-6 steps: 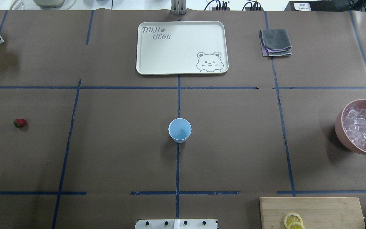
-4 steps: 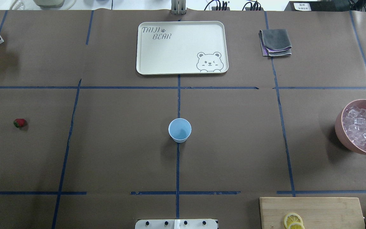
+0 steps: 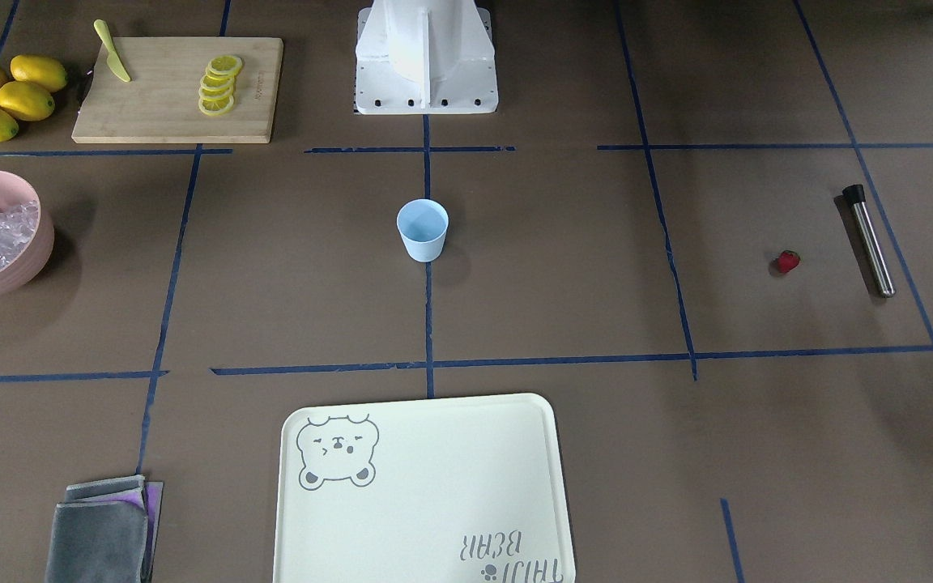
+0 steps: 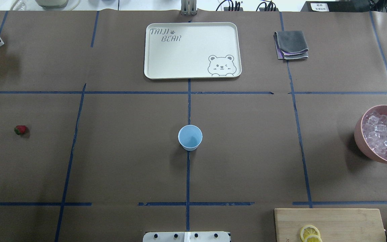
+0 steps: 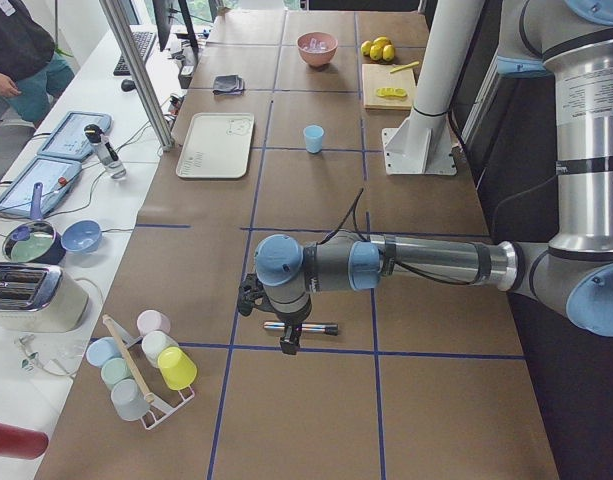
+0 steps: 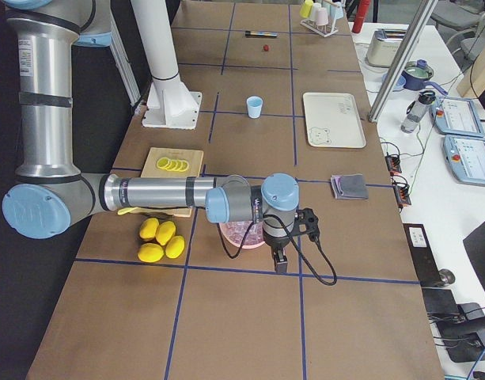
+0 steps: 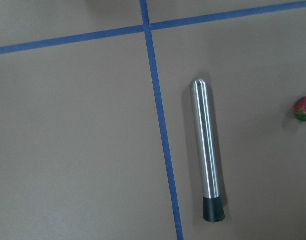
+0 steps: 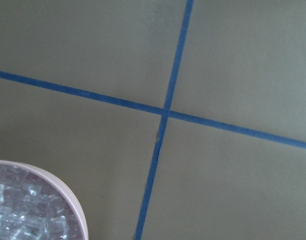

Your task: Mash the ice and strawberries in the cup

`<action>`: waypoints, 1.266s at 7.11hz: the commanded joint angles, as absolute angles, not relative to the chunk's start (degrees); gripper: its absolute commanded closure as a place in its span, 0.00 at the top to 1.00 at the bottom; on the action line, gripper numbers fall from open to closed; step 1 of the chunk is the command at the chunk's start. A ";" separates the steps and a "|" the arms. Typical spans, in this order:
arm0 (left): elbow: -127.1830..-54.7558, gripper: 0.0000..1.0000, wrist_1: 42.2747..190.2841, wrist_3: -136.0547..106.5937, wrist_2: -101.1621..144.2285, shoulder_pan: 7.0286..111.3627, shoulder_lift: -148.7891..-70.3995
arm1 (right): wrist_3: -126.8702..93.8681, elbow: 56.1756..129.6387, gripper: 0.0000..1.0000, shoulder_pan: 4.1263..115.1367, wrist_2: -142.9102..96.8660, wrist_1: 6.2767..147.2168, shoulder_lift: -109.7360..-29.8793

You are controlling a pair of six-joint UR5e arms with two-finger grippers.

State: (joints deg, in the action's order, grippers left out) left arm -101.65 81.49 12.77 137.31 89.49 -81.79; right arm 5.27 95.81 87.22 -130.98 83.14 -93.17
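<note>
The light blue cup (image 4: 190, 137) stands upright and empty at the table's middle, also in the front view (image 3: 423, 229). The strawberry (image 4: 20, 129) lies at the far left, beside a steel rod with a black tip (image 3: 868, 240); both show in the left wrist view, the rod (image 7: 206, 150) and the strawberry (image 7: 303, 108). The ice (image 4: 383, 134) fills a pink bowl (image 4: 359, 141) at the far right. My left gripper (image 5: 289, 343) hovers over the rod; my right gripper (image 6: 279, 261) hangs beside the bowl. I cannot tell whether either is open or shut.
A cream bear tray (image 4: 153, 72) lies at the back centre and a folded grey cloth (image 4: 291, 44) at the back right. A cutting board (image 3: 175, 121) with lemon slices and a knife, and whole lemons (image 3: 5, 95), sit near the robot's right. A cup rack (image 5: 136, 365) stands at the left end.
</note>
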 commanded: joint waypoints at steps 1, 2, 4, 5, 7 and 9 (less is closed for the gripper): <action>-101.69 1.00 81.56 12.66 137.37 89.47 -81.91 | 5.27 96.76 1.00 80.72 -130.78 76.83 -93.17; -101.69 1.00 81.56 12.66 137.37 89.47 -81.91 | 5.19 99.03 1.00 78.51 -130.78 76.82 -93.51; -101.69 1.00 81.56 12.57 137.37 89.47 -81.91 | 3.00 102.56 0.99 74.12 -130.69 76.64 -94.74; -101.69 1.00 81.56 12.57 137.37 89.47 -81.91 | 2.90 102.66 0.98 72.00 -130.52 75.77 -96.40; -101.60 1.00 81.56 12.66 137.29 89.47 -81.91 | 2.81 102.66 0.97 69.01 -130.25 75.67 -96.59; -101.60 1.00 81.47 12.66 137.20 89.47 -81.91 | 2.81 102.74 0.93 66.81 -130.17 75.59 -96.59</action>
State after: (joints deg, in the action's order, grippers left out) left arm -101.61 81.50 12.65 137.23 89.47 -81.91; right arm 2.82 102.66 68.31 -130.25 75.63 -96.55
